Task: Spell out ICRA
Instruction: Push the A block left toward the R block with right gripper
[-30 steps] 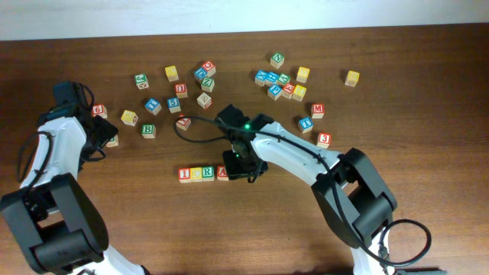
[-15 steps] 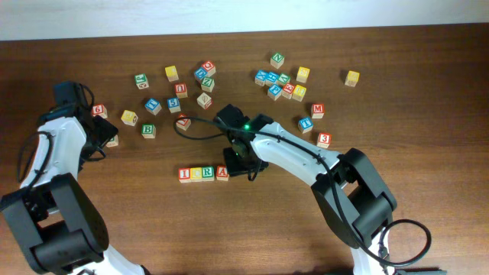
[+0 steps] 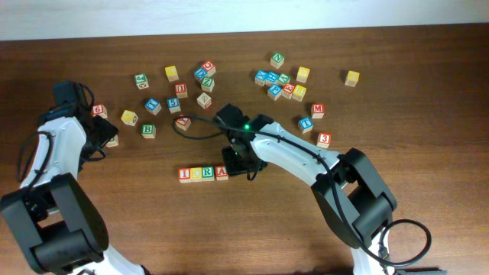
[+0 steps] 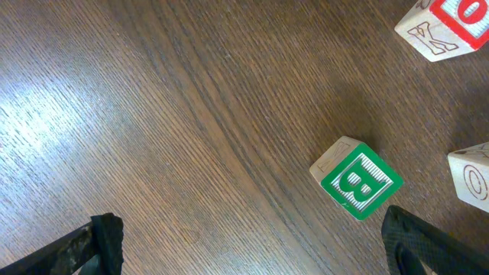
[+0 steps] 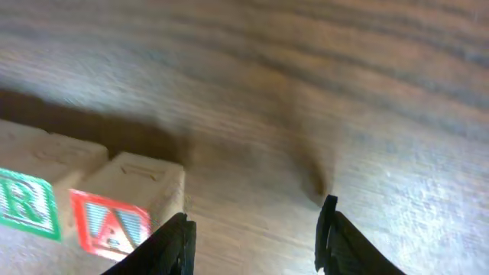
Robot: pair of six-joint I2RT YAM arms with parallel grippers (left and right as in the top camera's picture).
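Four wooden cubes stand in a row at the table's middle: the I (image 3: 184, 174), the yellow C (image 3: 196, 174), the green R (image 3: 208, 173) and the red A (image 3: 221, 173), touching side by side. My right gripper (image 3: 243, 163) hovers just right of the A, open, with bare table between its fingers. In the right wrist view the A (image 5: 114, 221) and R (image 5: 27, 206) lie left of the right gripper (image 5: 256, 241). My left gripper (image 3: 107, 136) stands wide open at the far left. Only wood shows between its jaws in the left wrist view (image 4: 252, 256).
A green B cube (image 4: 357, 183) lies near the left gripper's right finger. Loose cubes are scattered at upper centre (image 3: 181, 89) and upper right (image 3: 283, 82), with an M (image 3: 318, 111), a 3 (image 3: 324, 140) and a yellow cube (image 3: 351, 78). A black cable (image 3: 191, 126) loops behind the right wrist.
The right gripper has barely moved and stays just right of the A cube, which still shows at the end of the row. The left arm is still.
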